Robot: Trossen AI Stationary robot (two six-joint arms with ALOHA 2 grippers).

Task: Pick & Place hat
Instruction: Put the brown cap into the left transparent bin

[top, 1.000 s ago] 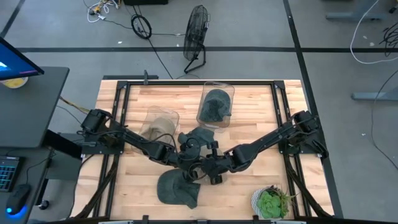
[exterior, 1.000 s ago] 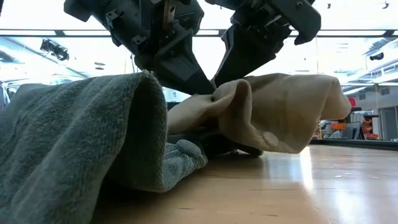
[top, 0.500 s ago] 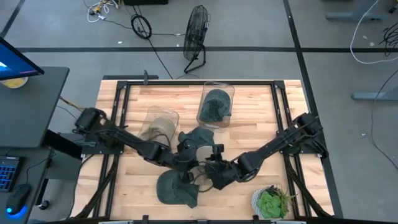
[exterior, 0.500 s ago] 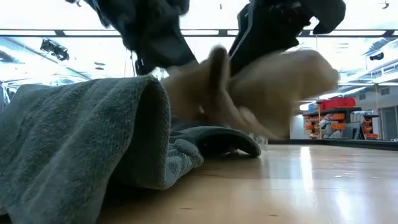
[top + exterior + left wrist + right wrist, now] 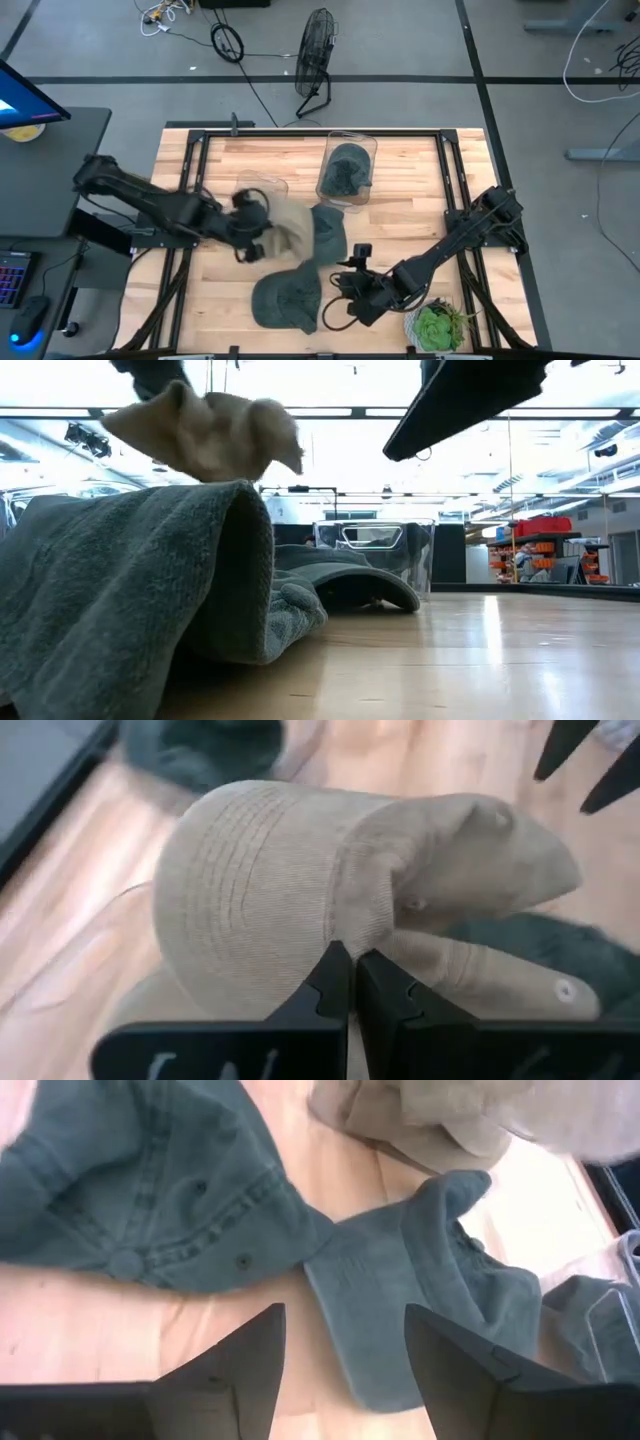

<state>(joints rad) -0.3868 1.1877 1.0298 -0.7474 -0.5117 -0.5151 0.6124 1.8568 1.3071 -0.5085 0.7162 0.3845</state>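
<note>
A tan hat (image 5: 292, 234) hangs above the table's left middle, with my left gripper (image 5: 256, 222) shut on it; the low view shows the tan hat (image 5: 205, 428) up in the air. A green hat (image 5: 286, 300) lies near the front edge, and a second green hat (image 5: 327, 231) lies at mid-table. My right gripper (image 5: 340, 296) stands open low over the table, just right of the front green hat, with nothing between its fingers (image 5: 230, 1370). My left gripper (image 5: 350, 965) pinches a bunched fold of the tan hat's crown (image 5: 345, 925) between its two shut fingers. The fingers reach in from the table's left. The hat hangs crumpled beyond the fingertips, clear of the table and of the green hats.
A clear container (image 5: 347, 168) with another green hat inside stands at the far middle. A second clear container (image 5: 258, 190) stands just beyond the left gripper. A potted plant (image 5: 437, 325) sits at the near right corner. Bare wood lies at the right.
My right gripper has opened, let go of the tan hat and drawn back toward the near edge. My left gripper has kept its hold and carried the tan hat up and toward the table's left, clear of the green hats.
</note>
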